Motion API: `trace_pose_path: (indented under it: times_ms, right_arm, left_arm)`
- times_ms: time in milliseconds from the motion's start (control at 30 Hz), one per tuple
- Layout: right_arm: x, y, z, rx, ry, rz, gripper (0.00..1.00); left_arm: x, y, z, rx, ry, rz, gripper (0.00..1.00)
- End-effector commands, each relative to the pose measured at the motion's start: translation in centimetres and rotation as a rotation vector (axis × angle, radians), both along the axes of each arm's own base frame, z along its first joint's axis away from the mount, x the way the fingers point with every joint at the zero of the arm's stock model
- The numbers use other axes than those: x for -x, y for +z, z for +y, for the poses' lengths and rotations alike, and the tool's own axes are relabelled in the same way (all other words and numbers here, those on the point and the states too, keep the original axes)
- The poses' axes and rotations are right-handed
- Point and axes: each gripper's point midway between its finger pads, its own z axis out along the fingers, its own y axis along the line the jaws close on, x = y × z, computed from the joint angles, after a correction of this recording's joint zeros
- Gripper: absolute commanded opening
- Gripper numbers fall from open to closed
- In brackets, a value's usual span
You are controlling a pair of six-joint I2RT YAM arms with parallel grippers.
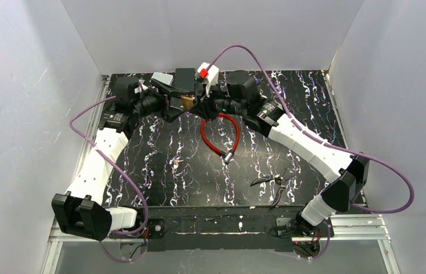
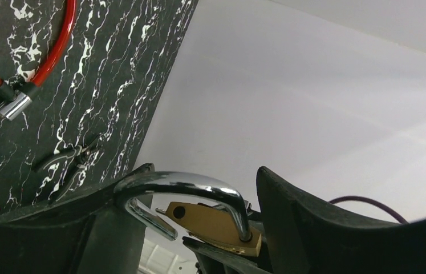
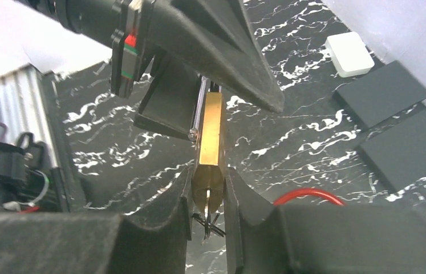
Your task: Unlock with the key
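Right wrist view: right end effector (image 3: pixel 209 177) pinches the padlock (image 3: pixel 210 125) base, left end effector (image 1: pixel 170 103) opens around its shackle (image 2: pixel 199 185) above the desk (image 1: pixel 159 165); key hidden. Probably the turning step, which calls for a steady twist.

We see the brass padlock (image 3: pixel 210 137) held above the worktop (image 1: pixel 159 165) near its far edge. Its chrome shackle (image 2: pixel 199 185) has one leg seated in the body, the other out of its hole. A pale sliver (image 3: pixel 207 200) marks the body's lower end; whether it is the key we cannot tell.
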Motion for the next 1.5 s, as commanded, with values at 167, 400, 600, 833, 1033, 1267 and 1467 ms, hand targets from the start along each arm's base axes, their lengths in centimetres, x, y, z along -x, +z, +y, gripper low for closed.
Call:
trace_pose_path:
  times_ms: [167, 400, 600, 833, 1033, 1267, 1467]
  right_arm:
    - [1.5, 4.3, -0.2, 0.039, 0.008, -0.279, 0.01]
    - [0.0, 2.3, -2.0, 0.145, -0.125, -0.257, 0.01]
    - [2.1, -0.2, -0.9, 0.267, -0.081, -0.304, 0.01]
    - [3.5, -4.1, 0.7, 0.337, -0.033, -0.297, 0.01]
    - [2.4, -7.1, 2.5, 0.37, -0.039, -0.281, 0.01]
    - [3.1, -11.9, 6.1, 0.342, 0.049, -0.188, 0.01]
    - [3.8, -16.0, 10.2, 0.287, 0.147, -0.096, 0.01]
  left_arm:
    - [1.5, 3.6, 0.7, 0.014, -0.039, -0.047, 0.65]
    - [3.5, 4.8, 2.5, -0.025, -0.034, -0.049, 0.65]
    - [4.7, 4.5, 6.1, -0.101, 0.048, -0.058, 0.65]
    - [5.4, 4.4, 8.5, -0.211, 0.11, -0.095, 0.65]
    - [6.7, 5.5, 10.0, -0.356, 0.142, -0.175, 0.66]
    - [9.1, 4.1, 10.8, -0.445, 0.138, -0.176, 0.67]
    - [10.6, 2.6, 10.5, -0.442, 0.106, -0.144, 0.67]
